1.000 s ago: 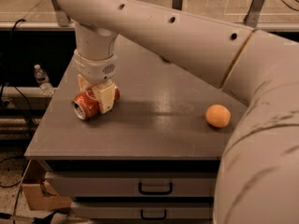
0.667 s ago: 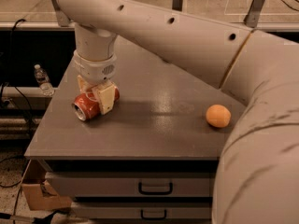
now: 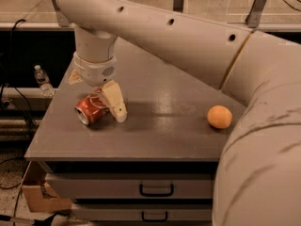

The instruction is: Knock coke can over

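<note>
Gripper point(image 3: 96, 100) hangs from a thick cream arm point(image 3: 178, 36) that sweeps in from the right edge of the camera view and bends down over the left part of a grey table point(image 3: 155, 140). Its fingers stand spread apart and are released, not clamped on anything. One finger point(image 3: 115, 101) slants down to the tabletop, while the other shows only as a small cream tip on the far left side of the wrist.

Directly below the gripper, the coke can point(image 3: 91, 109) lies on its side on the table. Its silver top is turned toward the front left corner and its red body with white script faces up. The long finger rests against the can's right side, touching it or very nearly so, and the fingertip meets the table just beside the can.

Well off to the right of the gripper, an orange fruit point(image 3: 219, 116) sits on the same surface, close to the arm's bulk. Below the gripper, under the tabletop, two drawers point(image 3: 155, 189) with dark handles face the camera. To the gripper's left, beyond the table edge, a water bottle point(image 3: 43, 80) stands upright. Lower left of it, a cardboard box point(image 3: 35, 197) sits on the floor.
</note>
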Motion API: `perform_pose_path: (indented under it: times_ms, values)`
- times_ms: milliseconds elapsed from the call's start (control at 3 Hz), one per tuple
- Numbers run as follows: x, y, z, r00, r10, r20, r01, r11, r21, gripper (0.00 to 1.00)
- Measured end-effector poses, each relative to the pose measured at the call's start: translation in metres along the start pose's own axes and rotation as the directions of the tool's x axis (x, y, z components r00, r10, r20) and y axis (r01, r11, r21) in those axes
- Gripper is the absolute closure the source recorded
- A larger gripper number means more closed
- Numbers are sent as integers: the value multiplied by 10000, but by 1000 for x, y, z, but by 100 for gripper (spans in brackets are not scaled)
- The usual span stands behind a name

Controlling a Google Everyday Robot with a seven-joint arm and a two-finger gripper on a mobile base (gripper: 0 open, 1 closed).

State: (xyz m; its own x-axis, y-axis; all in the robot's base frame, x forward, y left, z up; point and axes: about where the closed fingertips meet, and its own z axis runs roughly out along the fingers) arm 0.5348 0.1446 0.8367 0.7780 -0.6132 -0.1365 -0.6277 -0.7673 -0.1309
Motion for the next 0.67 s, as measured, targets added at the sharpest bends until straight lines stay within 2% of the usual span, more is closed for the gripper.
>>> perform_pose_path:
  times_ms: [667]
  values:
    - [7, 5, -3, 9997, 211, -75, -210, 9998, 73, 0]
